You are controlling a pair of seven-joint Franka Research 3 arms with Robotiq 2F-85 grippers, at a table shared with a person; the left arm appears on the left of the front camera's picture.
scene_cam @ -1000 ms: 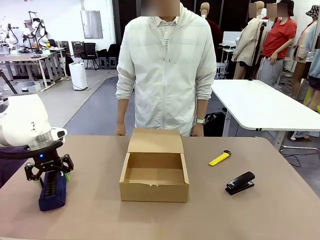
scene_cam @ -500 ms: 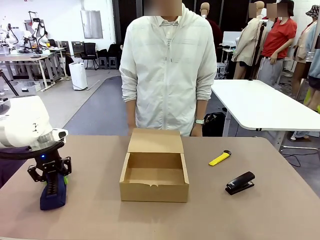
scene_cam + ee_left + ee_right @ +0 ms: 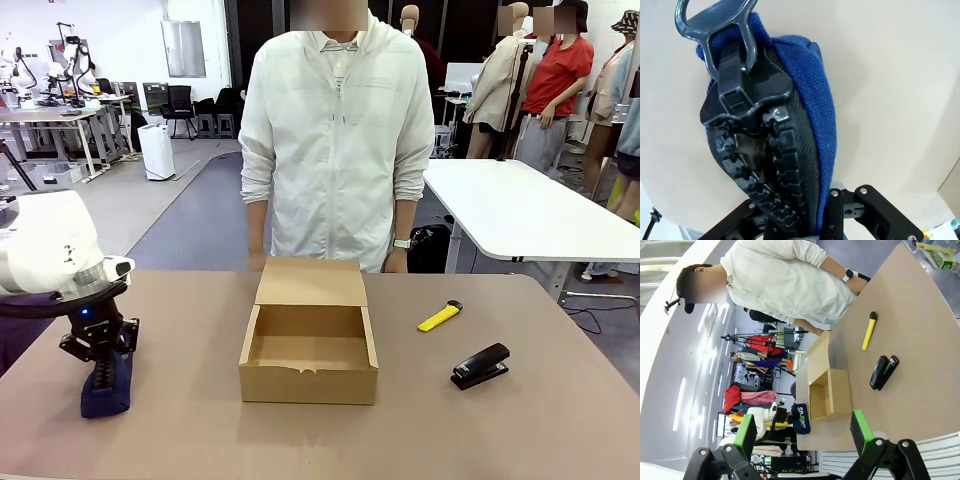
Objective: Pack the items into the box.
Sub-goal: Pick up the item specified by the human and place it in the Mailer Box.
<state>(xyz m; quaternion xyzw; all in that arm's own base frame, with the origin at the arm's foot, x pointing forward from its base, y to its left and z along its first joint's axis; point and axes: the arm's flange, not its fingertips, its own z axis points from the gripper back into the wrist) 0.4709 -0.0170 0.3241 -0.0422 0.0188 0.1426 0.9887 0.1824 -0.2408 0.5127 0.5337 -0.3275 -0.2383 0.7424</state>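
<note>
Well left of the open cardboard box, my left gripper is clamped on the navy pencil pouch on the table, right gripper spread empty; held at one end, its soft fabric could sag and snag the box wall.

The left arm is a rounded white shell with a dark ring and a small blue light at the wrist; the left hand is black linkage with silver screws; the right hand is black with green pads; the person wears a white zipped hooded jacket and a wristwatch.
</note>
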